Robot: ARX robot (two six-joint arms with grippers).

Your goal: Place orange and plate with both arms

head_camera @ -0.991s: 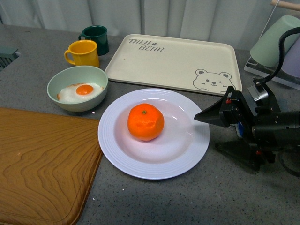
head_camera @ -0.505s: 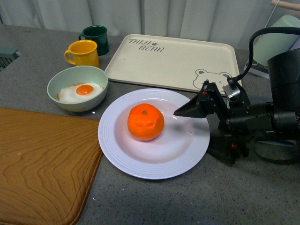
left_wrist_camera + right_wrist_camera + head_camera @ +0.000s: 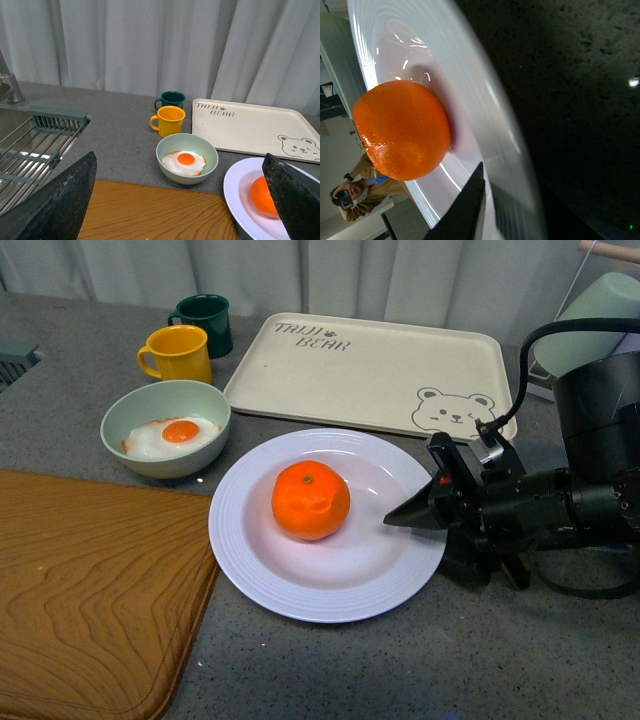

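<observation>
Right hand (image 3: 430,545) has dropped to the plate's (image 3: 300,595) right rim. Its jaws are closing, with one finger over the rim and the other low beside it. Count:
- One orange (image 3: 311,501), centred in the plate and clear of the hand.
- One bowl (image 3: 170,466) holding one fried egg (image 3: 172,436).
- Two mugs, one yellow mug (image 3: 178,353) and one green mug (image 3: 205,323).

Left hand (image 3: 179,156) is wide.

We find bare bench (image 3: 400,670) along the near side of the plate (image 3: 250,570), wide enough to come in low; the plate's right edge is blocked by the right fingers (image 3: 415,510), one reaching in over the rim; the wooden board (image 3: 90,590) lies just beside the left edge; the pale green bowl (image 3: 170,465) crowds the far left, the tray (image 3: 370,370) the far side; straight above the orange (image 3: 311,501) the way is free; the yellow mug (image 3: 178,353) and dark green mug (image 3: 205,322) stand close together, beyond the bowl.
</observation>
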